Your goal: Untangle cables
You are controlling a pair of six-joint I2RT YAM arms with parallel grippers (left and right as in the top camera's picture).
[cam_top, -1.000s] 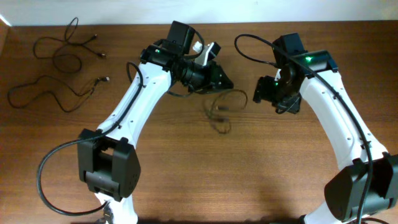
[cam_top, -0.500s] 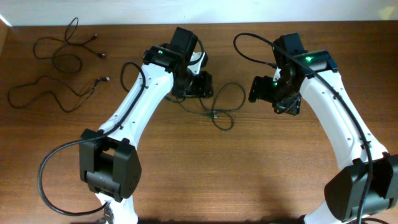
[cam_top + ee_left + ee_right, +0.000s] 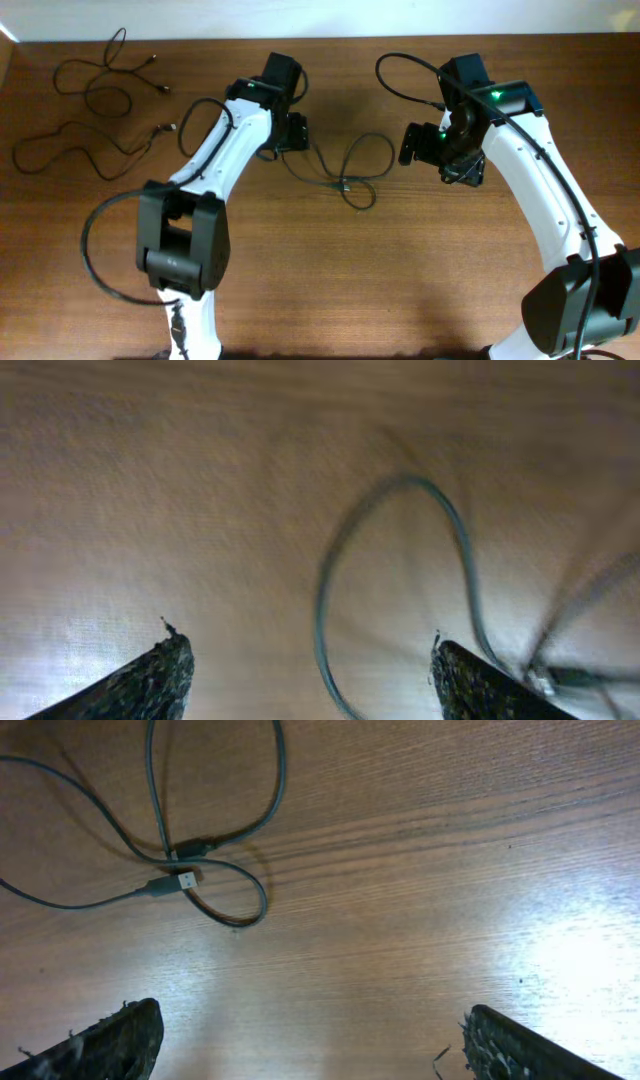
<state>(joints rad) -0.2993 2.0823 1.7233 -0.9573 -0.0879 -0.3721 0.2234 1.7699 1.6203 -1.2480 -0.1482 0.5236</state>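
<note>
Currently, the left hand (image 3: 293, 131) is positioned over the rear centre of the desk (image 3: 400, 280). In the left wrist view, the left hand (image 3: 312, 678) is open: its two fingertips (image 3: 160, 675) stand wide apart at the lower edge of the frame, and nothing is gripped between them. This view is blurred, so fine detail cannot be read.

The tangled cable (image 3: 345, 185) lies flat on the desk between the two arms, in the centre of the overhead view. It forms one large loop toward the right hand and one smaller loop nearer the front edge. One strand runs from the crossing point up toward the left hand, ending just beside it; whether it touches the hand cannot be determined. In the left wrist view, the tangled cable (image 3: 462, 550) appears as a curved loop on the desk below the open fingers.

The right hand (image 3: 415, 145) hovers to the right of the large loop, near it but apart. In the right wrist view, the right hand (image 3: 310, 1050) is open and holds nothing. The tangled cable (image 3: 278, 770) occupies the upper left of that frame, where a USB plug (image 3: 182, 879) lies at the crossing of the strands.

Two further cables lie well apart at the far left rear of the desk: a rear cable (image 3: 153, 60) and a front cable (image 3: 165, 128).
</note>
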